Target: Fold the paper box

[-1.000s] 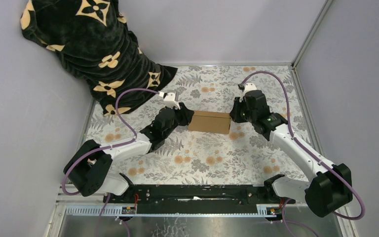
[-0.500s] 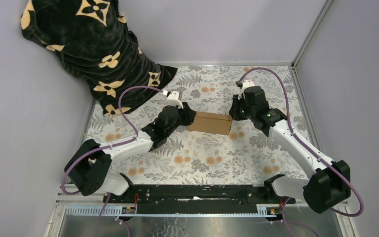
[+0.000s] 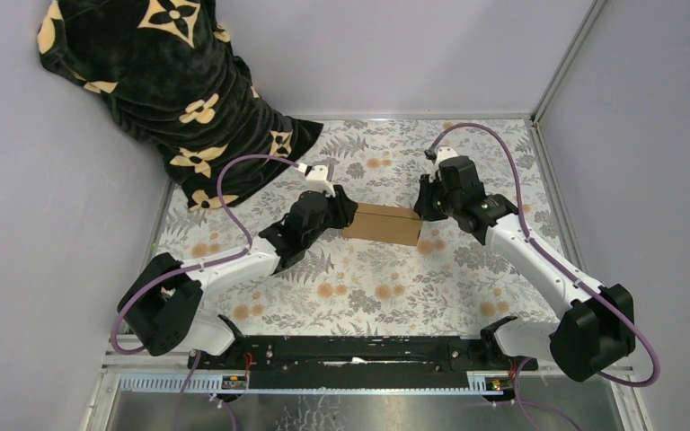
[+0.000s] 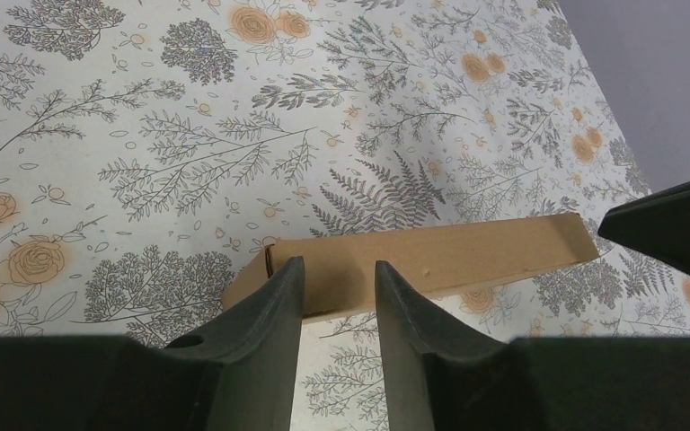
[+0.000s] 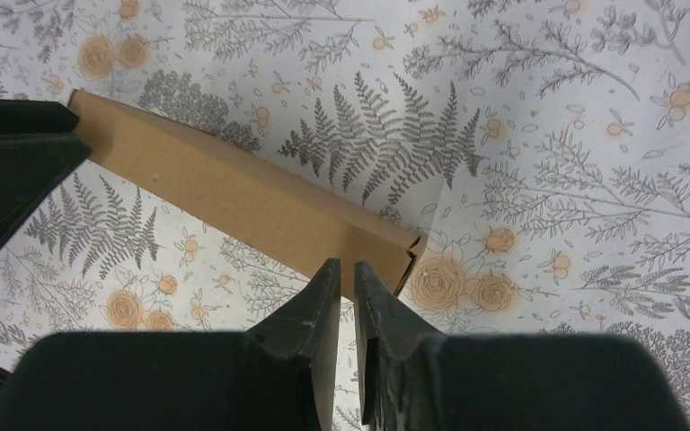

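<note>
The left arm (image 3: 234, 263) and the right arm (image 3: 539, 268) look the same. Each one has long white parts and big round black joints. A thin purple cable (image 3: 234, 171) runs along each arm in a loop. A small white block (image 3: 316, 172) sits by each wrist. The left gripper (image 4: 337, 269) has two dark grey fingers (image 4: 274, 305). They are wide low down and thin at the tip. The right gripper (image 5: 343, 269) has the same dark fingers. Both arms stand on a black rail (image 3: 350, 350) at the near edge of the bench (image 3: 467, 296).
</note>
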Controlling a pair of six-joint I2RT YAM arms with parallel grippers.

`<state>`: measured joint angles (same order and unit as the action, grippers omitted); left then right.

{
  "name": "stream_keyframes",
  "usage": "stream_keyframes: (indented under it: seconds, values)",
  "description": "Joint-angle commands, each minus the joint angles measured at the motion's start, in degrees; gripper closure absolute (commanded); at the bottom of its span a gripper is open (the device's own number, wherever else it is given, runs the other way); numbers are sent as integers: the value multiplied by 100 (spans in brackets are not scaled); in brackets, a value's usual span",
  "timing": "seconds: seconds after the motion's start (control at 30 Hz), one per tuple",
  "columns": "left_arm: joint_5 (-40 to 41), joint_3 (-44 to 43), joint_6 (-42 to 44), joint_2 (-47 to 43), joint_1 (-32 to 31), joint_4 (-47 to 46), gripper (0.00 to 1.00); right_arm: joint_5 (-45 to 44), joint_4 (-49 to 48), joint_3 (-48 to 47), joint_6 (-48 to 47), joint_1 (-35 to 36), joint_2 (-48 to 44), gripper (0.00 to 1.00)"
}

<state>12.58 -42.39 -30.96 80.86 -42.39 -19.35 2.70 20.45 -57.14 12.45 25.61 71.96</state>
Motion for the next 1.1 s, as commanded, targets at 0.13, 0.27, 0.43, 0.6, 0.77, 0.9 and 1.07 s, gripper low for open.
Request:
stream_keyframes:
  seconds: [0.13, 0.27, 0.43, 0.6, 0.77, 0.9, 1.07]
  values:
    - [88, -51, 90, 260, -84, 542, 58, 87, -394, 778, 320, 76, 254, 82]
    - [111, -35, 95, 247, -103, 564, 58, 68, -344, 775, 358, 76, 500, 83]
    - [124, 30, 69, 229, -119, 511, 58, 64, -288, 714, 363, 76, 525, 83]
    - [113, 172, 32, 286, -129, 368, 58, 79, -332, 802, 396, 76, 469, 83]
    - [142, 343, -11, 288, -142, 282, 58, 108, -382, 892, 424, 74, 450, 83]
    - [132, 455, -45, 292, -162, 242, 58, 164, -452, 992, 472, 76, 414, 83]
    - [149, 605, -94, 271, -198, 153, 58, 215, -524, 1118, 534, 76, 395, 83]
